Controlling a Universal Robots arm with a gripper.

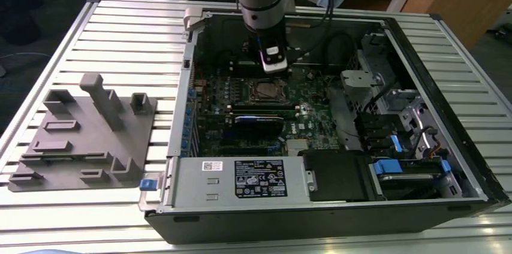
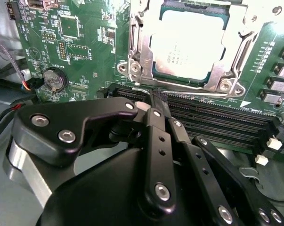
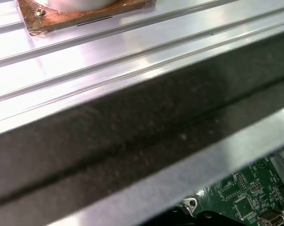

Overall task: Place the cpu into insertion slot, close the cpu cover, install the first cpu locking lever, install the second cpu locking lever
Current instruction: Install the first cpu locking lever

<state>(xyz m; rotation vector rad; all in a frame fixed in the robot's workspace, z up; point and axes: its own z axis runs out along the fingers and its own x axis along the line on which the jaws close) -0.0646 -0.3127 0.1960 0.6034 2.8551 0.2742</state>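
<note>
Chip seated, cover down, claw working beside the socket.

The cpu [image 2: 188,44] is sitting under the cpu cover [image 2: 138,47]; the claw [image 2: 153,101] is clenching, empty, near a lever [image 2: 189,91].

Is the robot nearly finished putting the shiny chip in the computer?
Partly. The cpu already sits in the insertion slot, with the cpu cover down over its edges. The gripper holds nothing and hangs beside the socket, fingers together. Whether either locking lever is latched is unclear, so those may remain.
</note>
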